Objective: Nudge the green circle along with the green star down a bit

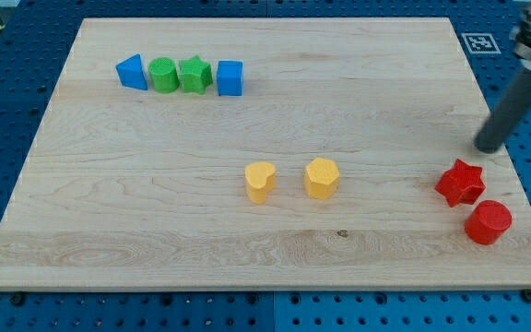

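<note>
Blocks number eight: two blue, two green, two yellow, two red.

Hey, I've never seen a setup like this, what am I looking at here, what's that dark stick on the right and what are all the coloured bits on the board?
This is one camera looking down at a wooden board on a blue pegboard. The dark stick is the end of a robot arm; it has no pincer and holds nothing, it only pushes. My tip sits near the view's right edge, just above the red star and red circle, touching neither. Mid-board are a yellow heart and a yellow hexagon. At the view's top left is a row: blue triangle, green circle, green star, blue cube.
</note>
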Controlling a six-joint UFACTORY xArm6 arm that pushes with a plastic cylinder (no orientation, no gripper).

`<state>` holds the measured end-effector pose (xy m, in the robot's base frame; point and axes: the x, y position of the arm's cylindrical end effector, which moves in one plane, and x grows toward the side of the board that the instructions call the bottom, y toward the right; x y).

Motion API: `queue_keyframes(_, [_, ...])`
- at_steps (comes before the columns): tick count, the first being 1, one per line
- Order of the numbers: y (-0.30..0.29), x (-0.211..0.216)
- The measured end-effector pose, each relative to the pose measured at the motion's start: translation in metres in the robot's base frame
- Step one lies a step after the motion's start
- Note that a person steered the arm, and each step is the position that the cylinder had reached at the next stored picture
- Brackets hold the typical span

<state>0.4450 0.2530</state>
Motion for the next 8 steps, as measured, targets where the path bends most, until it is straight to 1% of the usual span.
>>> queue_keyframes(1, [-0.042,-0.003])
queue_keyframes(2, [-0.064,0.022])
queue_keyframes(3, [-0.067,0.045])
queue_keyframes(5, [-0.037,0.057])
queue_keyframes(6, [-0.041,0.058])
queue_keyframes(7, [-0.085,0.037])
queue_keyframes(8, [-0.118,-0.014])
